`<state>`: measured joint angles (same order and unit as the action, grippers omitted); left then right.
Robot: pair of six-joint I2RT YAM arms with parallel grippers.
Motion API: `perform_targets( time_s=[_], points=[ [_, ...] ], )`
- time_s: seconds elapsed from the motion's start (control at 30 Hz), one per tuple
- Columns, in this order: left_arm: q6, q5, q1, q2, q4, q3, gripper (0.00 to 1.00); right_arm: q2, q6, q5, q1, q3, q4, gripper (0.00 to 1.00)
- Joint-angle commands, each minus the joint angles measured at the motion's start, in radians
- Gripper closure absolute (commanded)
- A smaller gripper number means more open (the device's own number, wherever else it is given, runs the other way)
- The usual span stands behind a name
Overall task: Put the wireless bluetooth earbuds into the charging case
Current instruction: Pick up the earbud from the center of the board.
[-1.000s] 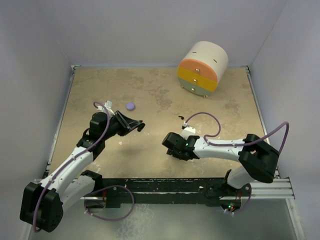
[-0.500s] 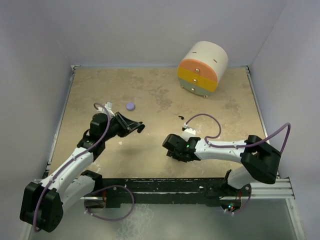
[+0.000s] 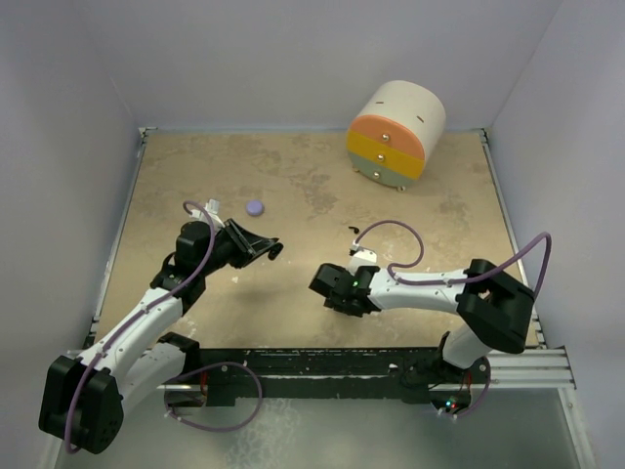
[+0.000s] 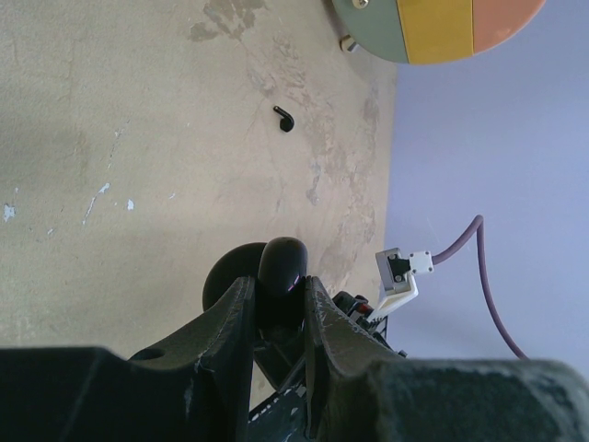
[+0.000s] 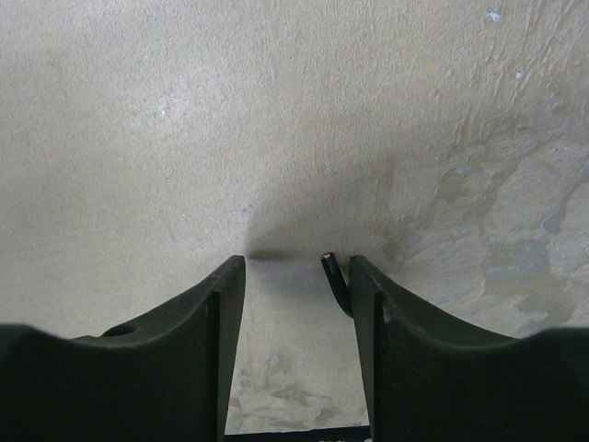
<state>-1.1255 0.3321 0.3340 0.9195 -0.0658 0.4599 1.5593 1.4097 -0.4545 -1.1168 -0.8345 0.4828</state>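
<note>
My left gripper hangs above the table's left half, shut on a glossy black rounded charging case, which sticks out past the fingertips. A small black earbud lies loose on the table at mid-depth, apart from both grippers. My right gripper is low over the table near the centre front, with its jaws apart. A thin black curved piece, seemingly an earbud stem, rests against the inner face of its right finger. I see no lilac earbud.
A round cream drawer unit with orange, yellow and green fronts stands at the back right. A small lilac round puck lies on the table behind the left gripper. Pale walls close in the table on three sides.
The right gripper has slid a little to the left and its jaws have narrowed slightly. The left arm and the case have not moved.
</note>
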Motion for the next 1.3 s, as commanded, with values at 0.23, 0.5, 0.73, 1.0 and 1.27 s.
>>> perform_targets(
  time_s=[0.23,0.5,0.73,1.0,1.27],
  points=[
    [-0.001,0.000,-0.007,-0.016,-0.049,0.004,1.00,0.055,0.070,0.031,-0.006,0.000,0.206,0.39],
    [-0.001,0.005,-0.008,-0.021,-0.044,0.004,1.00,0.010,0.069,0.043,-0.008,0.009,0.204,0.40],
    [0.005,0.009,-0.008,-0.018,-0.036,0.015,1.00,0.025,0.066,0.071,-0.008,0.033,0.145,0.46],
    [0.017,0.018,-0.009,-0.002,-0.029,0.030,1.00,0.045,0.073,0.083,-0.008,0.049,0.103,0.57],
    [0.018,0.022,-0.011,0.004,-0.034,0.027,1.00,0.050,0.076,0.093,-0.006,0.055,0.082,0.72]
  ],
)
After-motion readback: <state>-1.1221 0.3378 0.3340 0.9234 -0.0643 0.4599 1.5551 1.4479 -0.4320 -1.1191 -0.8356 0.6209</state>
